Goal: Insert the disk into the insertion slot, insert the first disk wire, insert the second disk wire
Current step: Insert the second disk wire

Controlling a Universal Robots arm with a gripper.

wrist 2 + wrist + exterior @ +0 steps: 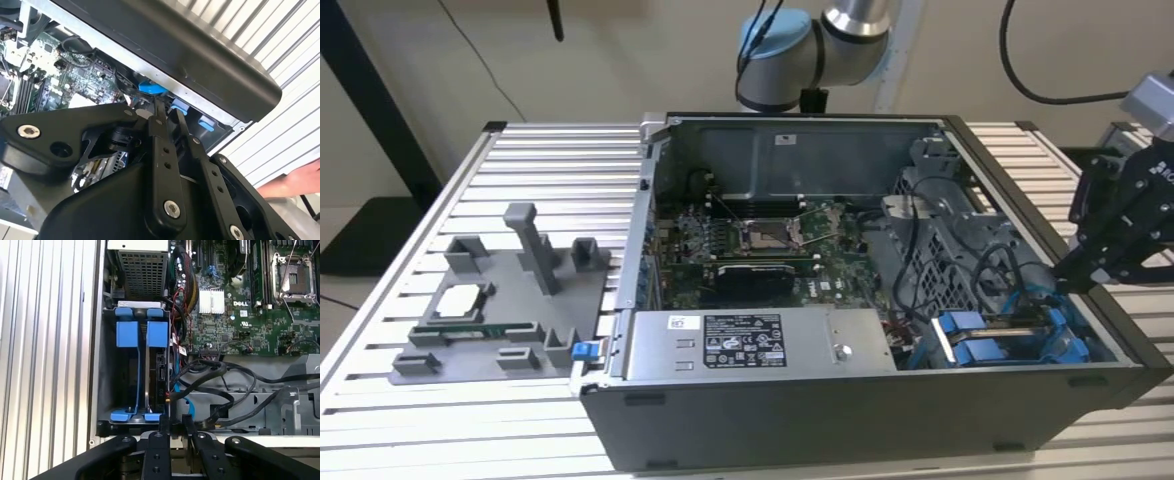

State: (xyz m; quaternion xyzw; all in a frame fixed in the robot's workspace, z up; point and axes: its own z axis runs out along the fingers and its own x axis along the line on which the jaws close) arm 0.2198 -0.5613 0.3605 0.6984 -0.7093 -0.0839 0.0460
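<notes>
Disk (160,375) sits on edge in the insertion slot (152,415). It is in the bay of the drive cage (109,370) nearer the motherboard (250,315). Blue tabs (157,333) cap both bays at the far end.

Gripper (176,419) is poised at the near end of that bay, just above the case rim. In the exterior view the gripper (1062,280) reaches down into the case corner on the exterior view's right.

Fingers (164,422) are parallel, with only a narrow gap between them. Nothing seen clamped in the gap. In the second wrist view the gripper (169,114) has its tips just beside a blue tab (150,87); contact cannot be judged.

Black cables (215,385) loop over the grey sheet metal beside the cage, and one strand runs up close to the disk's exposed edge. Cannot tell whether any connector is seated there.

Power supply (747,345) occupies the case front, and the fixture tray (507,300) lies on the slatted table (400,420) towards the exterior view's left. A person's hand (295,182) rests on the table outside the case.
</notes>
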